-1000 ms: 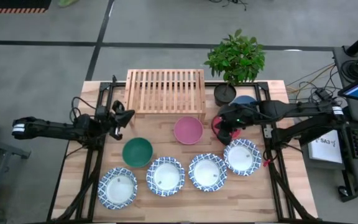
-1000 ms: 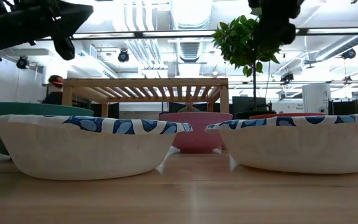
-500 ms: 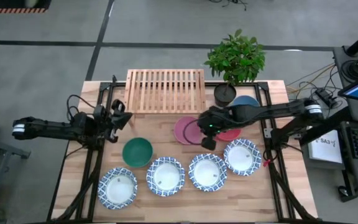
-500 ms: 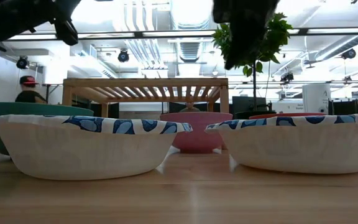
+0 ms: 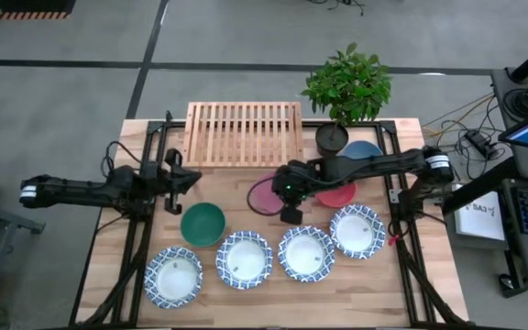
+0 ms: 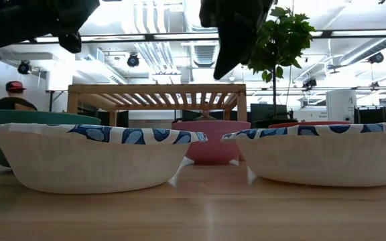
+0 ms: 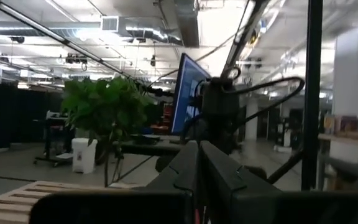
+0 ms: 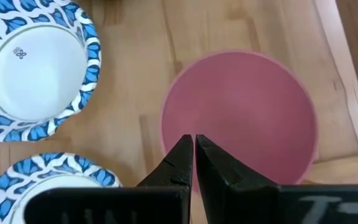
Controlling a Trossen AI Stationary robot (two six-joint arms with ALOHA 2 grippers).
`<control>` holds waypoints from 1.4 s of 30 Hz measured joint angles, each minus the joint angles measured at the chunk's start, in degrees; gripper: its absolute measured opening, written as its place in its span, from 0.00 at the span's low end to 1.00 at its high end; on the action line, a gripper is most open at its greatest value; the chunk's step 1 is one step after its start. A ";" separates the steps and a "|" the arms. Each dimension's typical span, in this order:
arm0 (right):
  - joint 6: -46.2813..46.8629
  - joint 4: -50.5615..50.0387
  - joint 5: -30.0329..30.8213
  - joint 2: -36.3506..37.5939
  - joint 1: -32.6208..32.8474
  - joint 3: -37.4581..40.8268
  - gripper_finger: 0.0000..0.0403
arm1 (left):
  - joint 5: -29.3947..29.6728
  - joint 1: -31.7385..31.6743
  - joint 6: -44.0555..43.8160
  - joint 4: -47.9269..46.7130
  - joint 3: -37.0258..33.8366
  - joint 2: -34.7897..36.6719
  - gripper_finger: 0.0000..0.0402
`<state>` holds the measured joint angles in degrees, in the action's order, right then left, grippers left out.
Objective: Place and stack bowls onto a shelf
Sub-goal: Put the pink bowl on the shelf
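Note:
The light-wood shelf [image 5: 244, 133] stands at the table's far edge with nothing on it. The pink bowl [image 8: 241, 118] rests on its base in front of the shelf. My right gripper [image 8: 193, 140] hangs shut above that bowl's near rim, clear of it, as the low view shows [image 6: 236, 40]. A red bowl [image 5: 339, 195] and a blue bowl [image 5: 363, 148] lie partly hidden under the right arm. A green bowl [image 5: 202, 224] sits left of centre. Several blue-patterned white bowls [image 5: 244, 259] line the near side. My left gripper [image 5: 186, 179] is shut near the table's left edge, touching nothing.
A black pot with a leafy plant [image 5: 332, 137] stands right of the shelf, close to the blue bowl. Bare wood [image 5: 236, 188] lies between the shelf, the green bowl and the pink bowl. Black frame rails [image 5: 140, 247] run along both sides of the table.
My right gripper has swung from over the red bowl toward the table's left, sinking a little and rolling, and now hangs over the pink bowl's near rim, still shut. My left gripper has turned a little in place. No bowl has moved.

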<state>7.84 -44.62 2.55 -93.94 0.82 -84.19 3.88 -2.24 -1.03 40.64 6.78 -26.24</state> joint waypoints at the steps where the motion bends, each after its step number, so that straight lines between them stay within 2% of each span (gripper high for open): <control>1: -0.04 0.04 0.00 -0.26 0.00 -0.10 0.02 | 0.00 0.00 0.79 -1.27 -0.02 0.14 0.00; 8: -0.58 0.64 0.02 -2.50 -0.11 -0.62 0.02 | -1.87 0.05 6.95 -10.37 -0.06 0.62 0.00; 15: -0.44 3.43 0.45 -3.10 -0.11 -0.40 0.02 | -1.88 0.00 7.01 -10.24 1.02 0.68 0.00; 22: 1.86 14.54 0.42 -4.29 -0.08 -0.71 0.04 | -1.88 0.00 6.64 -10.29 1.47 0.68 0.00; 26: 1.98 14.26 0.48 -4.38 0.69 -1.62 0.11 | -1.88 0.00 6.35 -10.28 1.47 0.68 0.00; 35: 1.76 11.66 0.43 -4.38 2.78 -1.67 0.36 | -1.88 0.00 6.41 -10.29 1.47 0.68 0.00; 42: 3.03 8.80 0.45 -4.53 3.79 -1.44 0.43 | -1.86 0.00 6.51 -10.29 1.47 0.61 0.00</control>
<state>10.87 -35.81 2.99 -98.47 4.61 -85.63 2.02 -2.24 5.48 30.35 8.25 -25.63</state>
